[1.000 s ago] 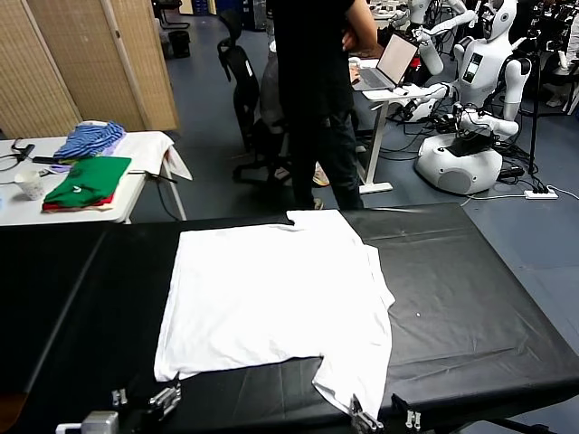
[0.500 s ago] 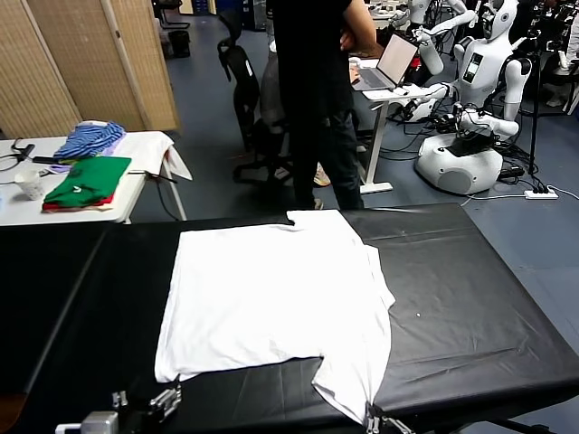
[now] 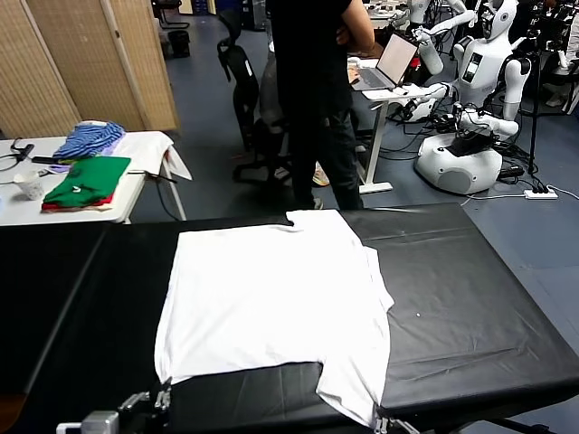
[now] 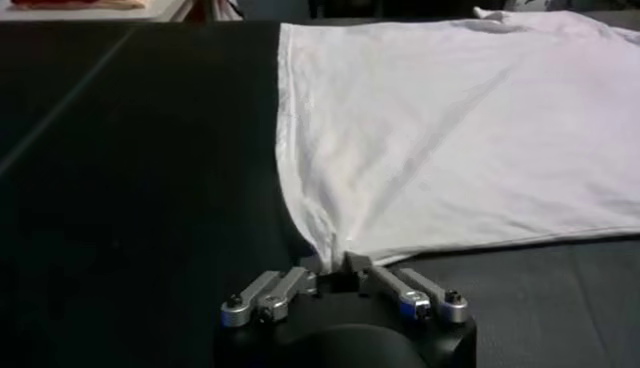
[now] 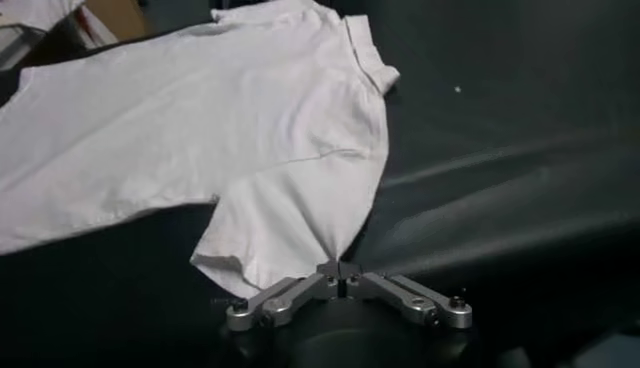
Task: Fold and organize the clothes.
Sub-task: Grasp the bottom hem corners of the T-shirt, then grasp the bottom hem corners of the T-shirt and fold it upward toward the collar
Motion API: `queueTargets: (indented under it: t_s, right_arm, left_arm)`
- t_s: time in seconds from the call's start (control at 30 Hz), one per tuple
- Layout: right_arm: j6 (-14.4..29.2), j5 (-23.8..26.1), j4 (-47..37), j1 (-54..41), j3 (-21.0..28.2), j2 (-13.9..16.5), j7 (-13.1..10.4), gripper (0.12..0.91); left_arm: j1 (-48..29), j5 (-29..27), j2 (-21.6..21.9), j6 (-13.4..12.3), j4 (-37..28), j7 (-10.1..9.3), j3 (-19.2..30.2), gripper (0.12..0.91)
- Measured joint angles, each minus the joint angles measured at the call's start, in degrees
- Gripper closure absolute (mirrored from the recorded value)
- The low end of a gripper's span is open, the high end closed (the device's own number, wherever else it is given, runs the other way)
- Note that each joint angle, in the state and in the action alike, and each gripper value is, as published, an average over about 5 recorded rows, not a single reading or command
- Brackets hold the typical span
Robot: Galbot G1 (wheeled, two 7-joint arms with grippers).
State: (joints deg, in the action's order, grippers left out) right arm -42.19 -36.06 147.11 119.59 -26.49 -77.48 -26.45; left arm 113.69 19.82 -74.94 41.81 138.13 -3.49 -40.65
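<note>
The white T-shirt (image 3: 271, 298) lies flat on the black table (image 3: 479, 307), plain side up, with no print showing. My left gripper (image 3: 164, 396) is at the table's front edge, shut on the shirt's near left hem corner; the left wrist view shows the jaws (image 4: 336, 263) pinching the cloth (image 4: 450, 130). My right gripper (image 3: 377, 420) is at the front edge too, shut on the tip of the near right sleeve. In the right wrist view its jaws (image 5: 339, 268) meet on the sleeve's point (image 5: 290, 230).
A person in black (image 3: 312, 99) stands behind the table. A white side table at the far left holds green and red folded garments (image 3: 86, 181) and a blue striped garment (image 3: 89, 138). A white robot (image 3: 470, 90) and a laptop (image 3: 391, 63) are at the back right.
Both grippers have closed: the left onto the hem corner, the right onto the sleeve tip. The shirt's near edge has shifted slightly toward the front edge.
</note>
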Motion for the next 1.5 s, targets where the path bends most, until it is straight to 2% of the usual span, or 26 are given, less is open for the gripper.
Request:
queueTargets:
  t_s: [0.13,0.3,0.47,0.6,0.9,1.17,1.5]
  right_arm:
    - [-0.02,-1.49,-0.06,-0.59,-2.46,0.54,1.38,0.884]
    - [0.65,-1.83,-0.07,-2.98,-5.64,0.93,3.9,0.884]
    - [5.41,-2.51,-0.08,-7.6,-7.96,1.76,5.48,0.884]
    - [8.66,-2.72,-0.09,-12.05,-8.33,2.38,6.16,0.884]
    - [11.14,-1.54,-1.53,-22.31,-6.44,3.54,7.34,0.884]
    - [11.09,1.15,-11.24,-31.6,-2.89,3.87,7.5,0.884]
    - [10.84,1.6,-21.39,-39.52,0.97,3.9,8.48,0.884]
  left_arm:
    - [1.79,0.01,1.21,0.71,3.06,0.13,-1.16,0.882]
    - [2.28,0.19,1.94,0.64,6.45,-0.98,-2.43,0.882]
    - [0.35,2.33,2.03,0.59,6.48,-2.83,-2.71,0.882]
    - [-2.53,3.67,2.34,0.53,5.58,-3.45,-1.97,0.882]
    - [-9.99,4.66,3.81,0.47,2.28,-4.02,-0.39,0.882]
    - [-17.35,4.43,4.99,0.45,-2.14,-4.33,0.94,0.882]
    - [-22.9,4.19,6.15,0.41,-7.51,-3.9,1.83,0.882]
